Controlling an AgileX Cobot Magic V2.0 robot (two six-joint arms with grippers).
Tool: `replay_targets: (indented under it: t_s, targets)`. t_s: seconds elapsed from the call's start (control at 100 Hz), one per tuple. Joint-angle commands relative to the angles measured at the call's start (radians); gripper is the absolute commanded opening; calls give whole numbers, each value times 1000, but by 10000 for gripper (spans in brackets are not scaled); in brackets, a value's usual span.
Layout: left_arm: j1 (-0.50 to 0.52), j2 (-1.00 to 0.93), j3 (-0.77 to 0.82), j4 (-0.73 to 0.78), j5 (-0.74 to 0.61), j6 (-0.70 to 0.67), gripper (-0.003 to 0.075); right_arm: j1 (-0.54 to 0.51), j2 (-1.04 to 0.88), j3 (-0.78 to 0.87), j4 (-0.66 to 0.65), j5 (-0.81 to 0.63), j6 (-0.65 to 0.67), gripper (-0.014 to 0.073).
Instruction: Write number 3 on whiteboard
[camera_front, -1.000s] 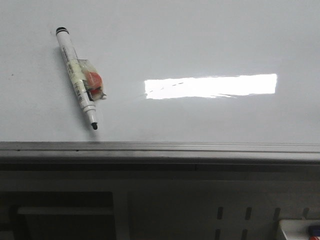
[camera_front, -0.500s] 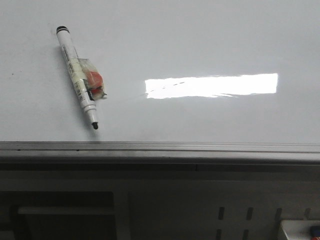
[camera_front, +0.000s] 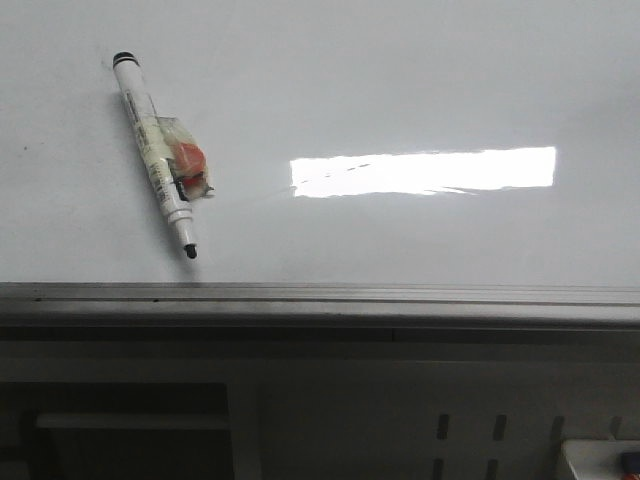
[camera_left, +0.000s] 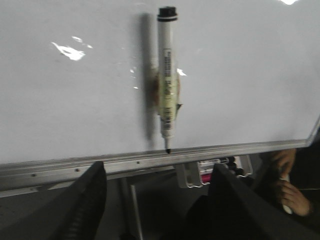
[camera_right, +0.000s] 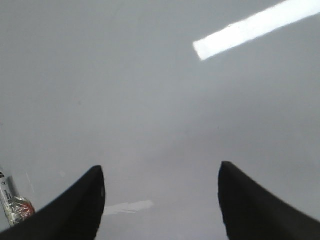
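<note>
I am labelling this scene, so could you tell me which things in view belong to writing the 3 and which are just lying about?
For the job:
whiteboard
marker, uncapped, lying on the board
left gripper, open
right gripper, open

Lying about:
tray of markers below the board's frame

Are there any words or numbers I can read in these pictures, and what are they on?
None can be read.
The marker has a printed label along its barrel, too small and blurred to read in any view.
The whiteboard shows no readable number, only faint dashes in the glare.
</note>
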Motion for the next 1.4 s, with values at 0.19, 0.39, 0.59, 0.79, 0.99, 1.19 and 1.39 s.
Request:
replay_targets:
  t_s: [0.19,0.39,0.59,0.79,0.99,1.19,1.39]
  targets:
    - [-205,174,-36,-132,-161,53,395,-5,19,-37,-8,-61,-12,449]
    - [-357,274,-36,-209,-382,53,395,-5,19,-37,-8,-61,-12,449]
    - [-390,365,-36,-239,-445,53,395,-5,19,-37,-8,-53,-12,449]
    - [-390,410,-46,-249,-471,53,395,-5,19,-37,-8,-49,-12,449]
    - [-390,419,-86,-249,-461,53,385,-2,19,-37,-8,-49,-12,449]
    - [-390,433,-103,-247,-505,53,384,5,19,-37,-8,-49,-12,449]
    - [-386,491,-103,-249,-504,53,384,10,19,-37,-8,-49,-12,449]
